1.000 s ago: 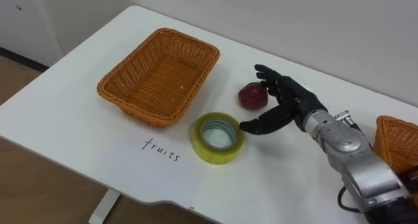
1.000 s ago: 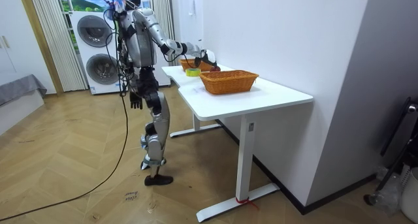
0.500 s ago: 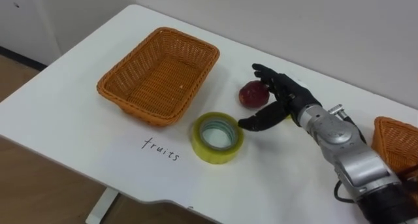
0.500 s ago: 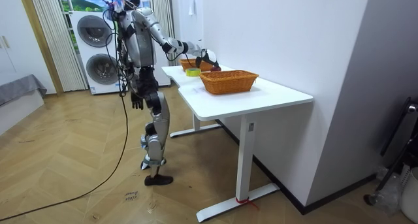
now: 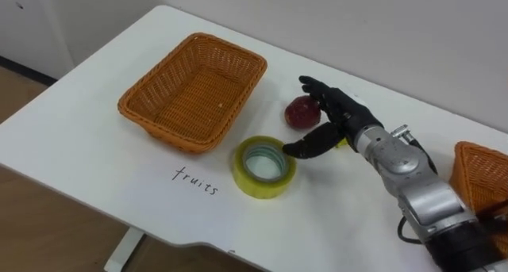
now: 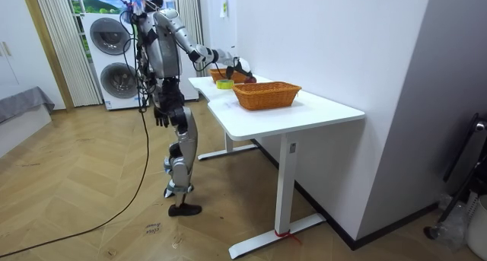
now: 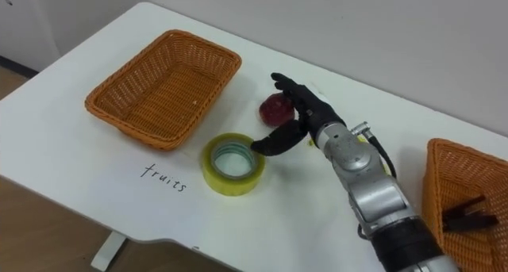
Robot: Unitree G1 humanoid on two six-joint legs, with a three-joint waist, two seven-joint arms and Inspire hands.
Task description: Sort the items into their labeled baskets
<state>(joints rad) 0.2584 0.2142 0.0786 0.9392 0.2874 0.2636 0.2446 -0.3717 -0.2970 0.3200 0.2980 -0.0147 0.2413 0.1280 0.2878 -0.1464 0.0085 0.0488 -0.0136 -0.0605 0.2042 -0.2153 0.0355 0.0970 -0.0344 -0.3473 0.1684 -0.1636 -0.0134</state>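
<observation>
A dark red fruit [image 5: 301,112] lies on the white table [image 5: 95,153], just right of an empty wicker basket [image 5: 190,90] with the word "fruits" [image 5: 196,181] written in front of it. A yellow tape roll [image 5: 263,166] lies flat in front of the fruit. My right hand [image 5: 336,120] is open at the fruit's right side, fingers spread over its top and thumb low, close to the roll's rim. It is not closed on the fruit. In the room view my left hand [image 6: 160,117] hangs by my hip.
A second wicker basket [image 7: 448,177] at the table's right holds dark office items [image 7: 464,211]. A wall runs along the table's far edge. I stand at the table's long side, with washing machines [image 6: 114,63] behind me.
My right hand has slid left toward the fruit; its fingers now reach over the fruit's top and the thumb is nearer the tape roll. The fruit has shifted slightly left; roll and baskets have not moved.
</observation>
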